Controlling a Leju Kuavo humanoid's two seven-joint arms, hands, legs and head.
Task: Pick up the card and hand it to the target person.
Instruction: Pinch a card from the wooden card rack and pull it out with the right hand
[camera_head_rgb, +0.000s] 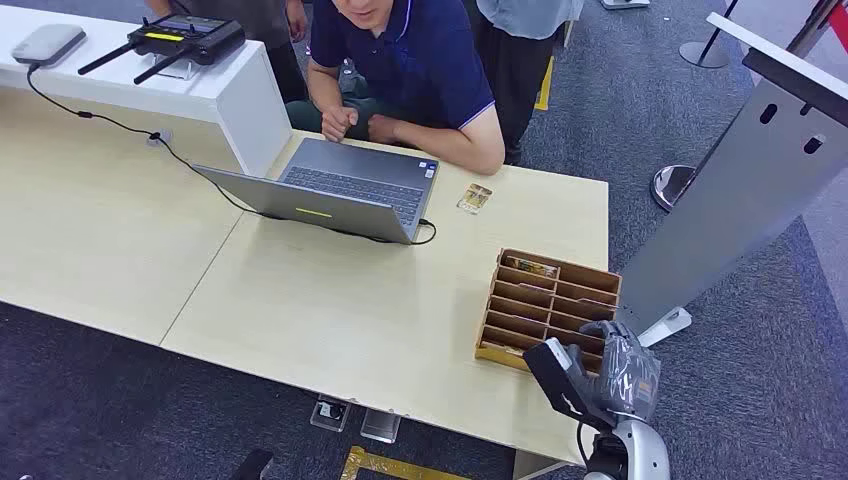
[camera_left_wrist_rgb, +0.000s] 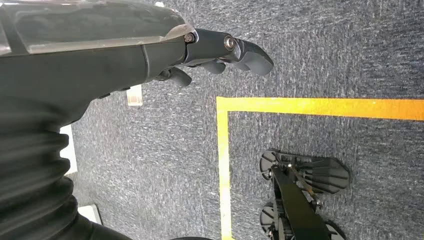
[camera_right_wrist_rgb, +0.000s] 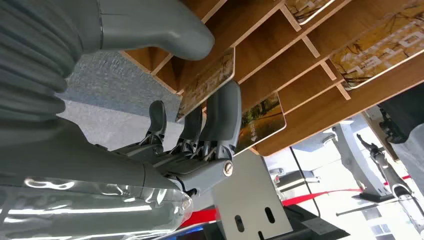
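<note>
right hand (camera_head_rgb: 622, 372) at the near right corner of the table (camera_head_rgb: 330, 310), over the near end of the wooden card rack (camera_head_rgb: 548, 305). in the right wrist view the thumb (camera_right_wrist_rgb: 165, 25) sits on one side of a card (camera_right_wrist_rgb: 207, 82) standing in a slot, the darker fingers (camera_right_wrist_rgb: 222, 120) on the other. they look to be closing on it, but whether they have actually clamped it i cannot tell; the card is still seated in the rack. more cards in neighbouring slots, one just beside the fingers (camera_right_wrist_rgb: 260, 120).

left hand (camera_left_wrist_rgb: 220, 52) hangs low beside the body over grey carpet (camera_left_wrist_rgb: 310, 45), fingers loosely curled in, holding nothing. yellow floor tape (camera_left_wrist_rgb: 320, 106) below it.

mid table: an open grey laptop (camera_head_rgb: 345, 190), its cable trailing off toward the left. a single loose card (camera_head_rgb: 474, 198) lies flat just to the right of the laptop, near the person's forearm.

far side: a person (camera_head_rgb: 410, 70) in a dark polo leans on the table edge behind the laptop, hands together. a second person stands behind. white counter to the far left with a router (camera_head_rgb: 185, 38).

progress, as judged: early. hand is at the rack and on a card, lift not yet done. remaining: draw the card out of its slot, carry it across the table, present it to the seated person, let go.
</note>
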